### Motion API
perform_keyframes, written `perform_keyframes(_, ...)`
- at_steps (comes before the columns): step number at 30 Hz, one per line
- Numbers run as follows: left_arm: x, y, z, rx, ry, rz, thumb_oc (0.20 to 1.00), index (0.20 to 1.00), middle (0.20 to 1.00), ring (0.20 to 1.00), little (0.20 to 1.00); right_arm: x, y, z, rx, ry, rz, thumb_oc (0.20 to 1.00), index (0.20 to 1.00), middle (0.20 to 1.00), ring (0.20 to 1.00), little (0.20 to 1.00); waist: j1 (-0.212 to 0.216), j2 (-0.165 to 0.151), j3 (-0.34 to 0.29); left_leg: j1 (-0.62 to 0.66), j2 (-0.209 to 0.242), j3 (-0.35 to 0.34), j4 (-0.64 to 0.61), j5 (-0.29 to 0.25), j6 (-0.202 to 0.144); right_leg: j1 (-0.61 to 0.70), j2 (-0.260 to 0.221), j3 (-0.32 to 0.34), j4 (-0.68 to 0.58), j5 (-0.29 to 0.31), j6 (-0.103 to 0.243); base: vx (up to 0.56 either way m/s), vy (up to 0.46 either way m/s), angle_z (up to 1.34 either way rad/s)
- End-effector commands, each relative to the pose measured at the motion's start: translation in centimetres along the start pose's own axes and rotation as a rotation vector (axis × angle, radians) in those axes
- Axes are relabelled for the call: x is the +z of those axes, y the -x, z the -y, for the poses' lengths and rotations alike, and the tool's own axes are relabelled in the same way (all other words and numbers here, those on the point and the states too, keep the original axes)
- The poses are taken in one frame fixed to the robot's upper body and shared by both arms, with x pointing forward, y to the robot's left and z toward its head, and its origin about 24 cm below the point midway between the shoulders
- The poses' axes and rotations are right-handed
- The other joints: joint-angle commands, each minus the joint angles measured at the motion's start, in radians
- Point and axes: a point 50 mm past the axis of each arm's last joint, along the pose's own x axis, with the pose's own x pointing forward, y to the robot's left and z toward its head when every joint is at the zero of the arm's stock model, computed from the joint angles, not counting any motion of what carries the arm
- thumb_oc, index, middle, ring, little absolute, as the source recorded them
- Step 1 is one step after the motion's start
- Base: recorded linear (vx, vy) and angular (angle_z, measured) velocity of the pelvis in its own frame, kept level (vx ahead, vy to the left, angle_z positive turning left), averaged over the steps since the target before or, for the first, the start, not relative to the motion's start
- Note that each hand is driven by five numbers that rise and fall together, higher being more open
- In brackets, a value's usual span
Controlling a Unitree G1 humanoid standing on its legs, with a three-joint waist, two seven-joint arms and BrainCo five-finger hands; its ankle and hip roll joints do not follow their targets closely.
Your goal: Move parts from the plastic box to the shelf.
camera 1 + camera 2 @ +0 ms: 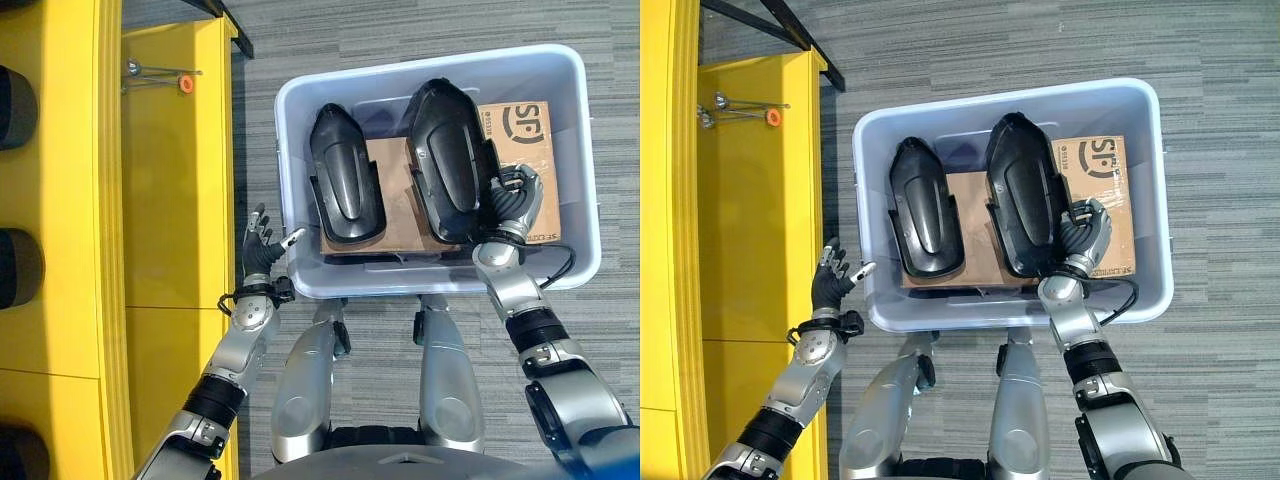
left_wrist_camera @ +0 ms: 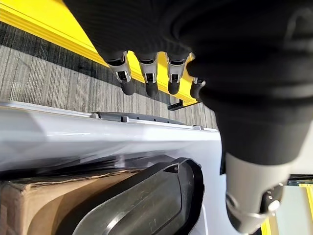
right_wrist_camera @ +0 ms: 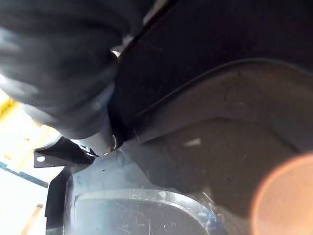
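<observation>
1. Reaching into the plastic box (image 1: 585, 150) is the step in hand, as I judge it: pick-up of a part, nothing yet lifted. The box sits on the carpet with the yellow shelf (image 1: 170, 180) along its left side, just beside its left wall.
2. Larger black part (image 1: 1025, 195): lies lengthwise on the cardboard (image 1: 1110, 200) in the right half of the box, its broad end toward the near wall.
3. Smaller black part (image 1: 345, 180): lies in the left half of the box, parallel to the first, close to the left wall, untouched.
4. Right hand (image 1: 512, 205): inside the box near the near-right corner, lying against the right flank of the larger part at its near end. Fingers curl along that edge, but whether they grip it or merely rest on it I cannot tell; the right wrist view shows dark moulded plastic very close and no clear fingertips.
5. Left hand (image 1: 830, 280): outside the box at its near-left corner, between box wall and shelf, fingers straight and slightly spread, holding nothing.
6. Next move, by my judgement: secure a firm hold on the larger part's edge, probably with the left hand helping from the other flank, then lift it clear of the rim and carry it leftward to the shelf.
</observation>
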Motion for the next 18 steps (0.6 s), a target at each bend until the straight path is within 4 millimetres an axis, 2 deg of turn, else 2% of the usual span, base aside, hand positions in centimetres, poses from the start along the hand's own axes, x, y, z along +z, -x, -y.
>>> perform_keyframes(1, 0.7, 0.4, -2.3, 0.039, -0.051, 0.05, 1.0, 1.0, 1.0, 1.0, 1.0, 2.9, 0.0, 0.4, -0.002, -0.186, 0.107, 0.2, 0.2, 0.2, 0.2, 0.2, 0.016, -0.053, -0.041, 0.021, 0.023, -0.09, 0.138, -0.157, -0.031, 0.014, -0.031, -0.038, 0.062, -0.04, 0.037, 0.0, -0.013, 0.07)
perform_keyframes(5, 0.5, 0.7, -2.7, 0.042, -0.056, 0.035, 1.0, 1.0, 1.0, 1.0, 1.0, 3.4, 0.8, -0.2, 0.063, -0.259, 0.111, 0.2, 0.2, 0.2, 0.2, 0.2, 0.019, -0.059, -0.054, 0.039, 0.026, -0.096, 0.135, -0.156, -0.032, 0.033, -0.029, -0.043, 0.063, -0.045, 0.035, 0.01, -0.016, 0.1)
perform_keyframes(10, -0.1, 1.2, -3.5, 0.06, -0.061, 0.007, 1.0, 1.0, 1.0, 1.0, 1.0, 4.1, 2.4, -1.3, 0.183, -0.443, 0.085, 0.2, 0.2, 0.2, 0.2, 0.2, 0.025, -0.067, -0.083, 0.067, 0.032, -0.098, 0.123, -0.15, -0.036, 0.058, -0.025, -0.049, 0.061, -0.046, 0.031, 0.0, 0.0, 0.0)
perform_keyframes(14, -0.7, 1.6, -4.3, 0.074, -0.071, -0.022, 1.0, 1.0, 1.0, 1.0, 1.0, 4.3, 3.2, -1.8, 0.26, -0.489, 0.082, 0.2, 0.2, 0.2, 0.2, 0.2, 0.03, -0.07, -0.103, 0.097, 0.039, -0.102, 0.108, -0.147, -0.039, 0.083, -0.019, -0.056, 0.058, -0.054, 0.03, 0.03, -0.029, -0.01)
perform_keyframes(18, -0.7, 2.0, -4.6, 0.076, -0.069, -0.027, 1.0, 1.0, 1.0, 1.0, 1.0, 4.6, 3.6, -1.8, 0.294, -0.461, 0.117, 0.2, 0.2, 0.2, 0.2, 0.2, 0.033, -0.069, -0.123, 0.119, 0.045, -0.106, 0.093, -0.14, -0.043, 0.101, -0.014, -0.062, 0.057, -0.064, 0.028, 0.02, -0.014, 0.0)
